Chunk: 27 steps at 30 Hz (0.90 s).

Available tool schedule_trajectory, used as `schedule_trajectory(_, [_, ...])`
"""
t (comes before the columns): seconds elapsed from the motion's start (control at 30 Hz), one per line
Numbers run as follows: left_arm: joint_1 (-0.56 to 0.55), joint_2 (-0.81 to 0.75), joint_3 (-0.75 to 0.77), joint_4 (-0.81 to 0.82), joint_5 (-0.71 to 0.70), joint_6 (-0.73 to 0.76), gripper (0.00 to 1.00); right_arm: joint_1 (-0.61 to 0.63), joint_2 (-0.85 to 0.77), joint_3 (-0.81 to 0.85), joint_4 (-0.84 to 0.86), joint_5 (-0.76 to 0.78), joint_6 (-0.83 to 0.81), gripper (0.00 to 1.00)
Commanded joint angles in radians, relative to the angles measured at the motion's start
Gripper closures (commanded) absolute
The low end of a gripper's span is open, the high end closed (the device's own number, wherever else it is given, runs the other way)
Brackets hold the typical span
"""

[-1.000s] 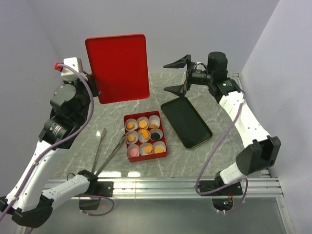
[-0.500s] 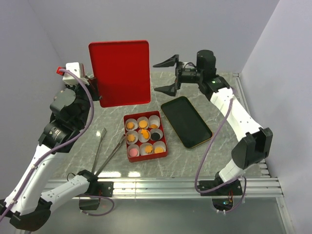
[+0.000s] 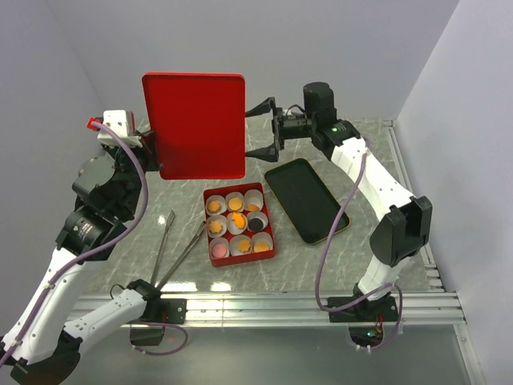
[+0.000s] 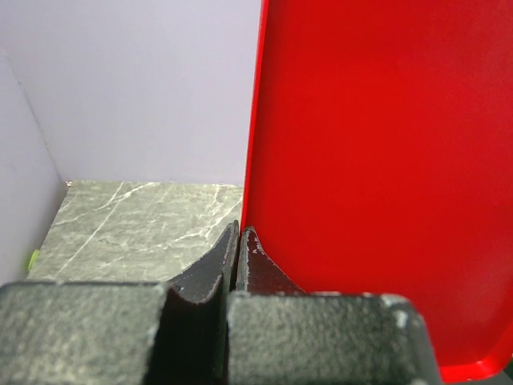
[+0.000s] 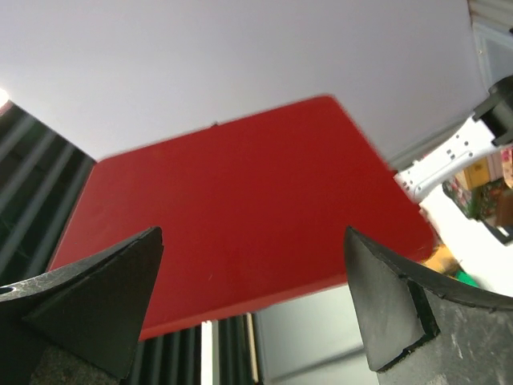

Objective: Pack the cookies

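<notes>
The cookies (image 3: 236, 205), mostly orange and one pink (image 3: 218, 251), sit in white paper cups inside a red box (image 3: 273, 233) at the table's middle. My left gripper (image 3: 155, 157) is shut on the left edge of the flat red lid (image 3: 196, 124) and holds it upright in the air behind the box. In the left wrist view the fingertips (image 4: 239, 233) pinch the lid's rim (image 4: 385, 176). My right gripper (image 3: 260, 128) is open and empty, right beside the lid's right edge. In the right wrist view the lid (image 5: 240, 208) fills the space between the spread fingers (image 5: 252, 233).
A black tray with a gold rim (image 3: 306, 199) lies to the right of the box. Metal tongs (image 3: 172, 245) lie to the left of the box. Grey walls close in the left, back and right.
My right gripper has swung left from above the black tray to the lid's right edge, staying open. My left gripper has turned the lid squarer and shifted it slightly.
</notes>
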Motion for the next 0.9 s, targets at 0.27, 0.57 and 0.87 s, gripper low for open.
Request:
schedule_trajectory(0.27, [-0.005,0.035,0.058,0.096,-0.065,0.105,1.0,0.013,0.083,0.254,-0.728,-0.173,-0.555,0.0])
schedule_trajectory(0.57, [-0.02,0.057,0.071,0.122,-0.098,0.105,1.0,0.01,0.1,0.309,-0.776,-0.175,-0.611,0.0])
schedule_trajectory(0.87, [-0.16,0.081,0.058,0.175,-0.263,0.168,1.0,0.041,-0.107,-0.007,0.107,-0.098,0.178,0.0])
